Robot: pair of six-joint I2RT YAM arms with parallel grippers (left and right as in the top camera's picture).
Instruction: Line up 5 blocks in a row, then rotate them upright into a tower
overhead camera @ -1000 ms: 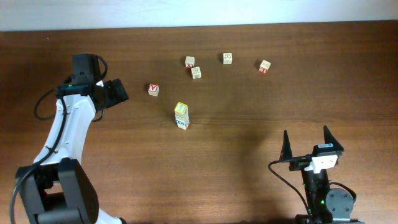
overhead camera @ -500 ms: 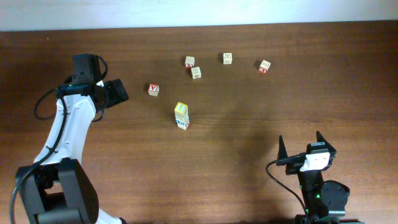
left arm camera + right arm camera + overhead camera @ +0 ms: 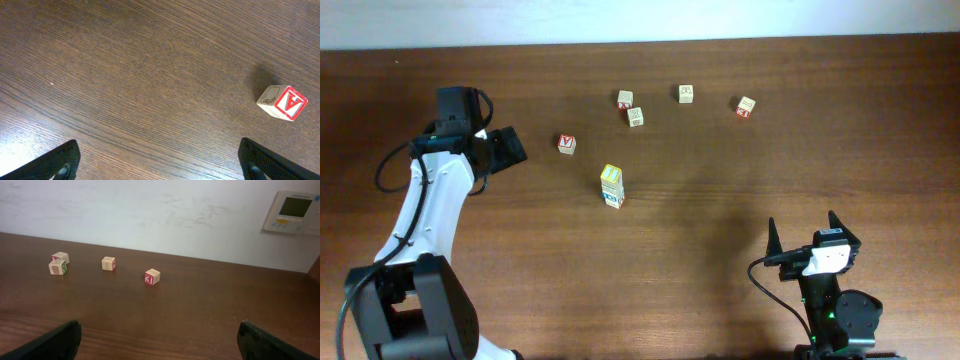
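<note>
Blocks (image 3: 611, 186) sit well apart from both grippers; left gripper (image 3: 510, 147) and right gripper (image 3: 808, 232) fully spread, holding nothing. V cube (image 3: 566, 144) nearest the left.

Overhead, the marks on most of the cubes (image 3: 686, 93) are too small to read. The bottom edge cuts off the left fingers (image 3: 56, 162) and right fingers (image 3: 52, 341); the right edge cuts the wall panel (image 3: 294, 213).
</note>
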